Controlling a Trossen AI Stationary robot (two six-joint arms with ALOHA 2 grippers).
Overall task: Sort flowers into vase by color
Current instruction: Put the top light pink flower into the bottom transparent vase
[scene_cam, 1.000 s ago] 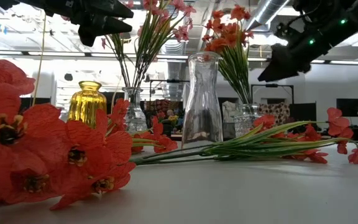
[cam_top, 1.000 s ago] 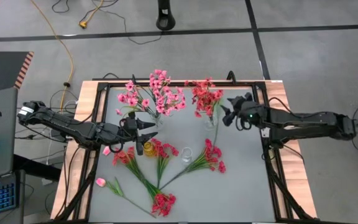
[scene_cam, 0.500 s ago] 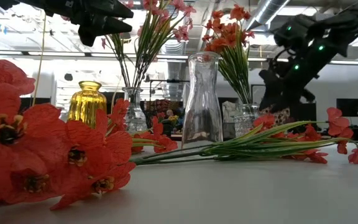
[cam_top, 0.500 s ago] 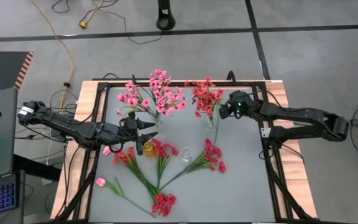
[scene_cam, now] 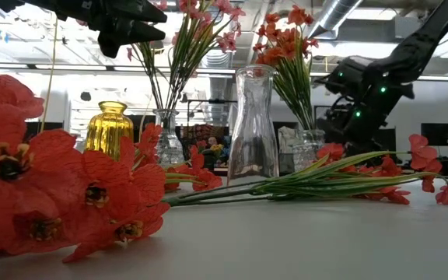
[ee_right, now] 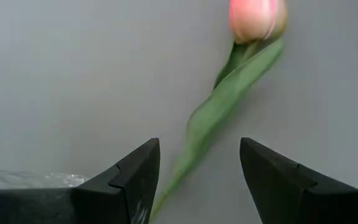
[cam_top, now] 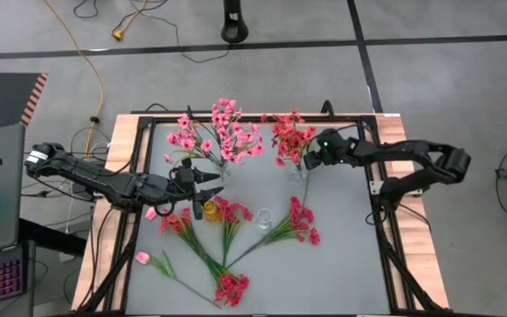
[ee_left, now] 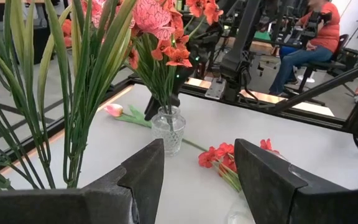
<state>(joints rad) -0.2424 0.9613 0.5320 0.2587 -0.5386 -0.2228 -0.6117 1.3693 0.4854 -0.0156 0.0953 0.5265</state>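
Hovering my left hand (cam_top: 208,183) spread and empty above the yellow vase (cam_top: 209,210), loose red flowers (cam_top: 227,286) lying below. My right hand (ee_right: 194,180), spread, straddles a pink tulip (ee_right: 253,17) flat on the worktop (cam_top: 341,255); I should pinch low on its stem.

Smooth matt grey tabletop (cam_top: 341,264) with a wooden edge; glossy clear glass vase (scene_cam: 253,128); amber glass bottle (scene_cam: 108,128).

We find no readable text, labels, brand names, numbers or signs on anything in these views of the table and room.
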